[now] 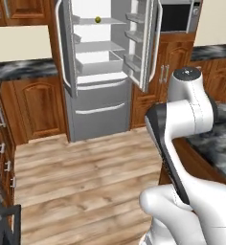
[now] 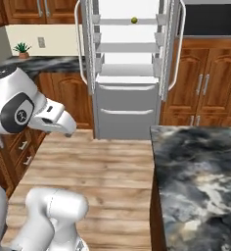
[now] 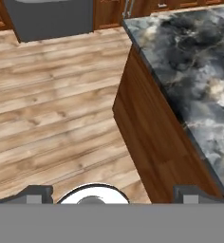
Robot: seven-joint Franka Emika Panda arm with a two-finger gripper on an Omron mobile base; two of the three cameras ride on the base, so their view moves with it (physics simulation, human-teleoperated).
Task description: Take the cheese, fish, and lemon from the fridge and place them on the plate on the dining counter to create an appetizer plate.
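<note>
Fridge standing with both doors wide open, at twelve o'clock across the wood floor. Lemon resting on its top shelf. End effector spread wide, empty, above floor. Marbled dining surface at three o'clock.

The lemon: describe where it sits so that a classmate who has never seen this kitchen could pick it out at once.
Find the tall grey steel fridge standing with both upper doors open between brown wood cabinets. Look inside at its white shelves and go to the topmost one. There sits the lemon, a small round yellow-green ball; it is the one item visible on the shelves.
</note>
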